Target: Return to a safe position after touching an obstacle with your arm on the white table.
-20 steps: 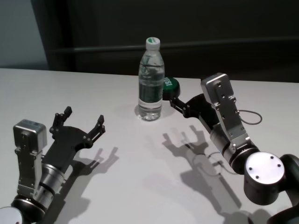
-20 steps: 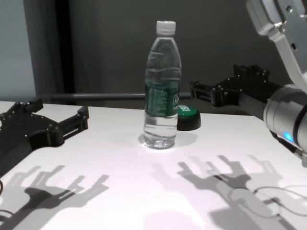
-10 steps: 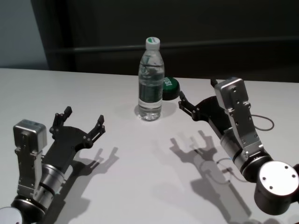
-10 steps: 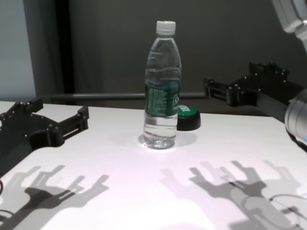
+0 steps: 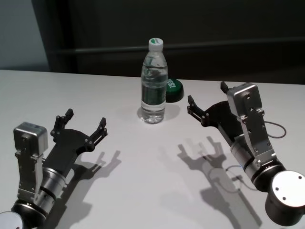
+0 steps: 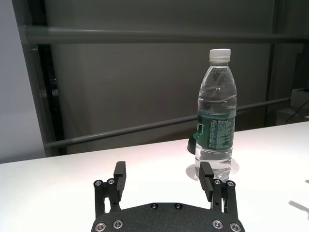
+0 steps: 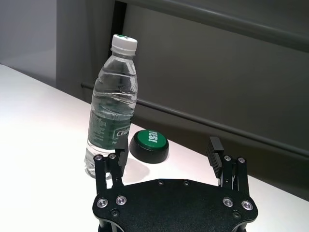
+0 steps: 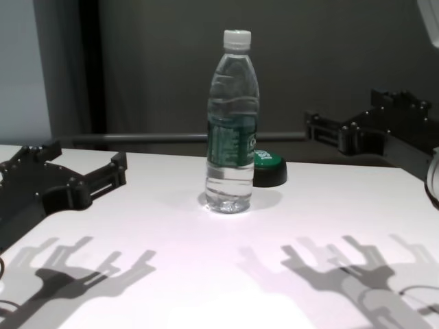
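The obstacle, a clear water bottle with a white cap and dark green label, stands upright near the far middle of the white table. It also shows in the chest view and both wrist views. My right gripper hovers open and empty to the right of the bottle, clearly apart from it, fingers pointing toward it. At the near left my left gripper is open and empty, well short of the bottle.
A low black puck with a green top sits just behind and right of the bottle. A thin cable loop lies by my right forearm. A dark wall and a rail run behind the table's far edge.
My right arm has drawn back to the right and toward me, widening the gap from the bottle and puck. The bottle stays upright in place. The left arm has not moved.
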